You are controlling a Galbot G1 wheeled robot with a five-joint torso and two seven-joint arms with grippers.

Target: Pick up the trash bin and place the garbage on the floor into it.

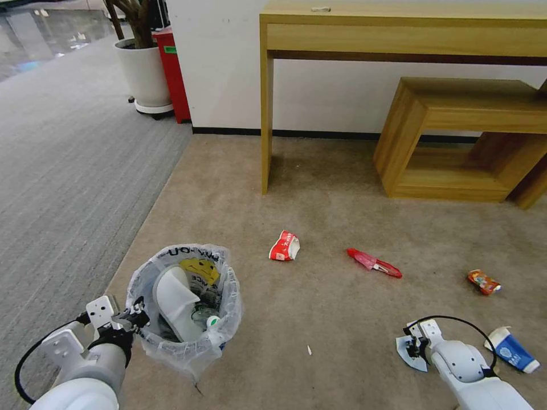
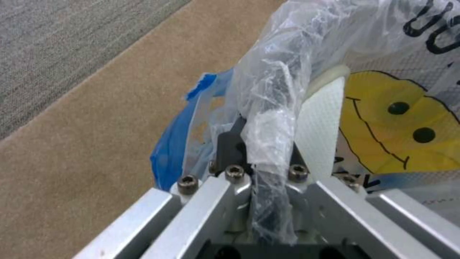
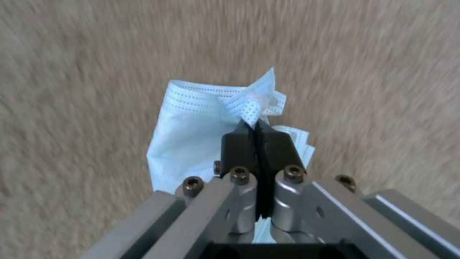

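Beige floor (image 1: 353, 319) carries scattered garbage (image 1: 284, 246) below a wooden desk (image 1: 399, 34).

The floor (image 1: 342, 319) is beige short-pile carpet, matt and slightly fuzzy; to the left lies a grey ribbed carpet (image 1: 68, 171), coarser in weave. The trash bin (image 1: 185, 302) wears a thin, crinkled translucent plastic bag that catches glossy highlights. The left gripper (image 2: 266, 158) has brushed metal links, steel bolts and matt black pads, as does the right gripper (image 3: 258, 138), which pinches a soft, dimpled non-woven blue mask (image 3: 192, 122). The far desk (image 1: 399, 34) and shelf (image 1: 461, 142) show smooth wood-grain finish.
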